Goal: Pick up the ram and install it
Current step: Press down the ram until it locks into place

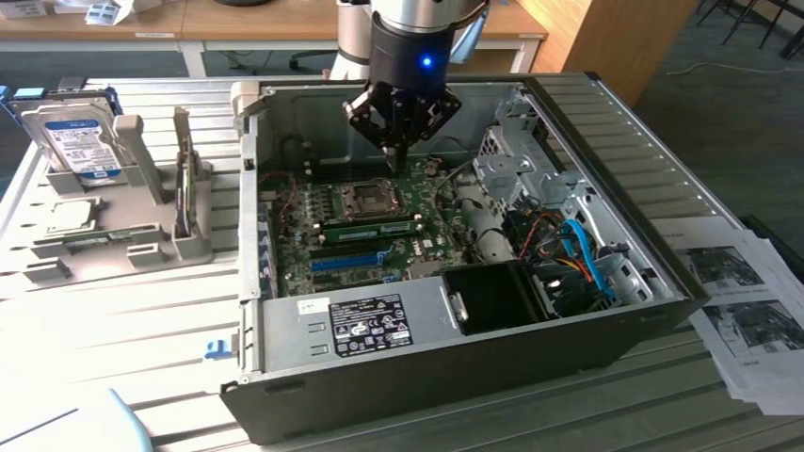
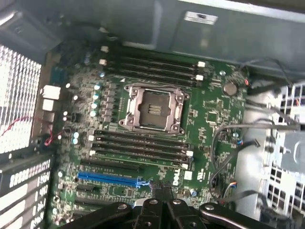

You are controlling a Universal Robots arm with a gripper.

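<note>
**One robot gripper closed and empty above an open computer case**

One robot arm reaches down into an open computer case (image 1: 703, 292) lying on its side on a table. Its gripper (image 1: 397, 155) hovers over the green motherboard (image 1: 364, 226), above the square processor socket (image 1: 372, 196), with its black fingers (image 2: 162, 200) pressed together and nothing between them. In the exterior view, a green ram stick (image 1: 372, 226) sits in one of the slots just beside the socket, on the near side. In the wrist view, the rows of black memory slots (image 2: 143, 148) flank the socket, and a blue expansion slot (image 2: 109, 180) lies nearby. At the exterior view's left, a grey rack (image 1: 138, 250) holds a hard drive (image 1: 75, 141) upright.
</note>
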